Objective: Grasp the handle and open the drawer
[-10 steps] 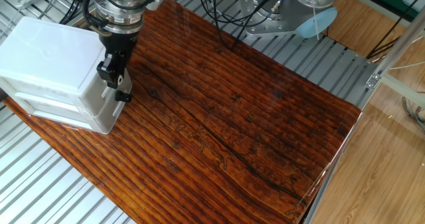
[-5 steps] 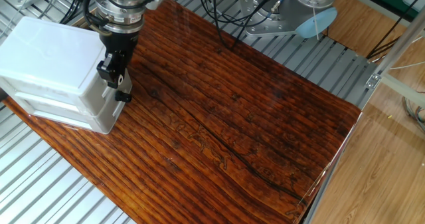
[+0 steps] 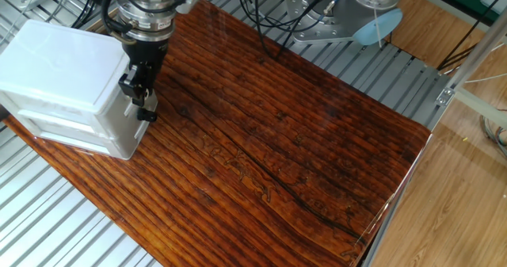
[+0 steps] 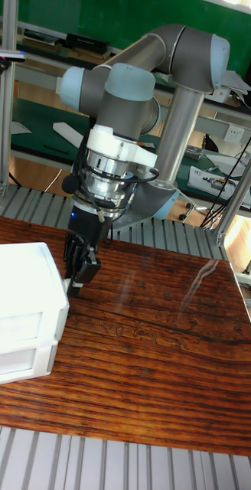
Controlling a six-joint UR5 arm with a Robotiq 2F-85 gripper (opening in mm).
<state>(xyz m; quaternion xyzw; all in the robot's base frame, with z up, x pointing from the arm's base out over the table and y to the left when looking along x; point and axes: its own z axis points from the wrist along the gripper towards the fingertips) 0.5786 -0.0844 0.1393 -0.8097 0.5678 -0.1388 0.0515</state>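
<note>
A white two-drawer box [image 3: 59,69] stands at the left end of the wooden table [image 3: 277,156]. The upper drawer [image 3: 125,108] faces right, and it looks closed or nearly so. Its handle [image 3: 146,114] sticks out of the front, with the black knob showing just below my fingers. My gripper [image 3: 141,101] points down against that front, its fingers partly open just above the handle. In the tall fixed view the gripper [image 4: 75,285] hangs at the right edge of the box [image 4: 22,306], and the handle is barely visible there.
The shallower bottom drawer [image 3: 119,144] lies under the upper one. Cables [image 3: 261,13] and the arm's base [image 3: 348,21] sit beyond the table's far edge. Ribbed metal decking [image 3: 71,219] surrounds the table.
The left finger has moved slightly right. The box and drawer have not visibly shifted.
</note>
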